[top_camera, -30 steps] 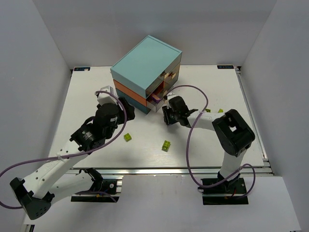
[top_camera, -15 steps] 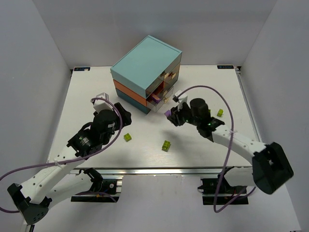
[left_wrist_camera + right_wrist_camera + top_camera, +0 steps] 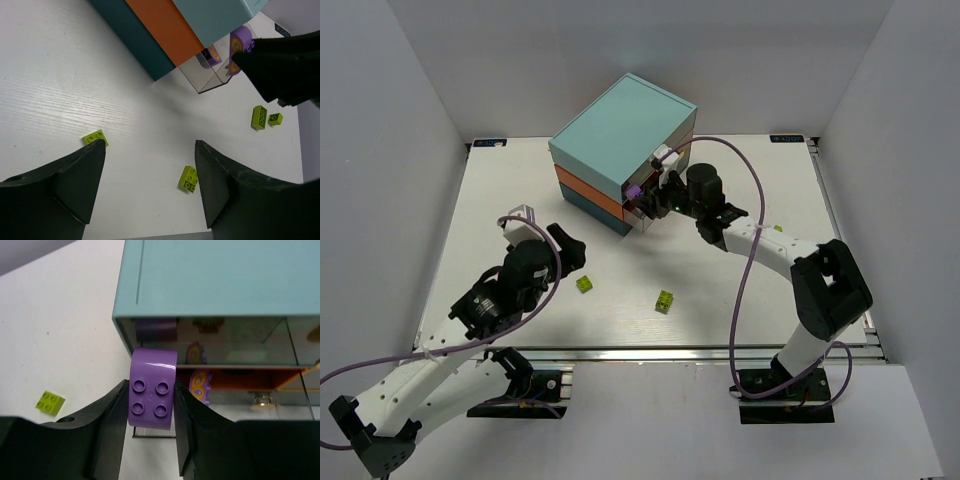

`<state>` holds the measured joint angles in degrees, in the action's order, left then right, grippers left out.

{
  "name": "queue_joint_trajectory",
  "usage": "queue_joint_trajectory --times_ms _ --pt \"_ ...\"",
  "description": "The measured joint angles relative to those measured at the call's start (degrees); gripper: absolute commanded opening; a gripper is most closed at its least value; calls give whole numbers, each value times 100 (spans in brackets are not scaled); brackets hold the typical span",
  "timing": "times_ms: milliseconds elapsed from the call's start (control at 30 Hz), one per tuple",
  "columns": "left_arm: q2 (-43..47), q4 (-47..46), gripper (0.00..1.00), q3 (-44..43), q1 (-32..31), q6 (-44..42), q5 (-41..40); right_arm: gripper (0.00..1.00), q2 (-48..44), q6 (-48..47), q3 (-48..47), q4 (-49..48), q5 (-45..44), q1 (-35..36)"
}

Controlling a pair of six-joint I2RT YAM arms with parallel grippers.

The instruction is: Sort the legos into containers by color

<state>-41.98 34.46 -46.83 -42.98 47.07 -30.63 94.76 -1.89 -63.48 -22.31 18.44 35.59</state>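
Note:
My right gripper (image 3: 642, 196) (image 3: 151, 390) is shut on a purple brick (image 3: 634, 191) (image 3: 152, 389), held studs toward the camera, right in front of the chest (image 3: 620, 140) (image 3: 215, 275) at its pulled-out clear drawer (image 3: 210, 75). The purple brick also shows in the left wrist view (image 3: 241, 39). Purple pieces lie inside the drawers. My left gripper (image 3: 570, 245) (image 3: 150, 145) is open and empty above the table, near a yellow-green brick (image 3: 584, 284) (image 3: 95, 137). A second yellow-green brick (image 3: 664, 301) (image 3: 189, 178) lies further right.
Two more yellow-green bricks (image 3: 258, 117) (image 3: 274, 118) lie on the table right of the chest, partly hidden by my right arm in the top view. The yellow-green brick (image 3: 50, 402) near my left gripper also shows in the right wrist view. White walls ring the table.
My right gripper rose from the table with the purple brick and moved up-left to the chest's open drawer. My left gripper drew back a little toward the near left.

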Motion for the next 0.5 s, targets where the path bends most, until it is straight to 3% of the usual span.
queue_joint_trajectory --times_ms 233,400,500 --pt "363 205 81 249 0 251 26 0 122 50 -98 -332 15 -70" --pt "442 247 81 275 0 328 52 11 140 81 85 -774 -9 -101" --pt "398 247 82 275 0 341 81 24 214 92 175 -1019 -11 -109"
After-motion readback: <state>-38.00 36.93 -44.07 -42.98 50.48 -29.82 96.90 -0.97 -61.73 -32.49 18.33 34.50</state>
